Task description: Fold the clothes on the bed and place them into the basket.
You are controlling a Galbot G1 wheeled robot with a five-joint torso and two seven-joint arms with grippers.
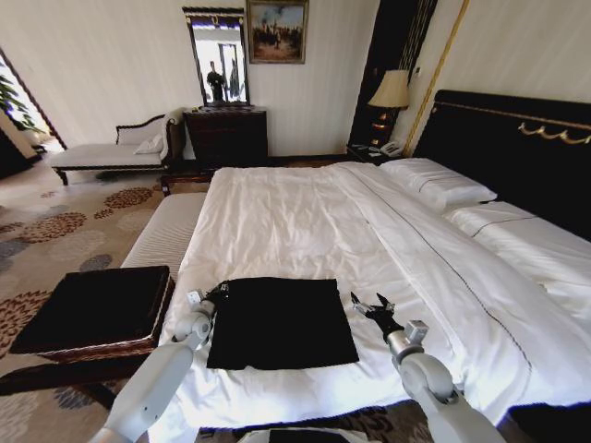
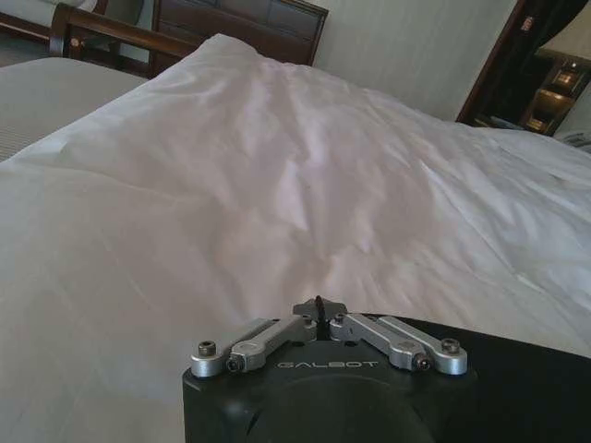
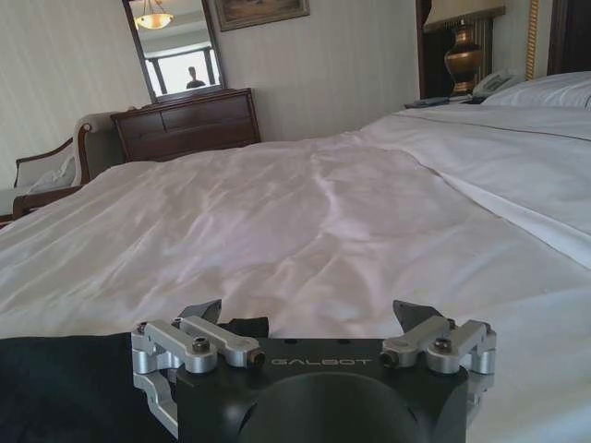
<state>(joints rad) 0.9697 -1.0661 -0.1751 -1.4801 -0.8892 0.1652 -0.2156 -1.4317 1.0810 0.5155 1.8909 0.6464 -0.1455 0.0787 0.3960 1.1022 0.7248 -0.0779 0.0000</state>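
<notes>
Black cloth against white sheets: from the head view, the T-shirt (image 1: 280,321) is lying folded into a flat rectangle near the foot edge of the bed (image 1: 305,217), lettering not visible. The left gripper (image 1: 219,293) is sitting at the shirt's ten o'clock corner, its fingers drawn together right at the fabric's edge; whether cloth is pinched between them I cannot tell. The right gripper (image 1: 369,305) is hovering above the sheet at the shirt's three o'clock, just beside its edge, fingers spread apart and holding nothing. The basket (image 1: 92,312), brown wicker with a black top, is standing on a bench at nine o'clock from the shirt, off the side of the bed. The white striped bench (image 1: 166,231) is running along the bed's side beyond the basket.

Left wrist view: the left gripper (image 2: 319,309) is showing its fingers meeting at a point over the white duvet (image 2: 277,185), with a dark strip of the shirt (image 2: 526,388) beside the housing.

Right wrist view: the right gripper (image 3: 314,318) is showing its fingers (image 3: 413,312) standing wide apart, white sheet (image 3: 305,221) between them, the black shirt (image 3: 65,388) lying off to one side.
</notes>
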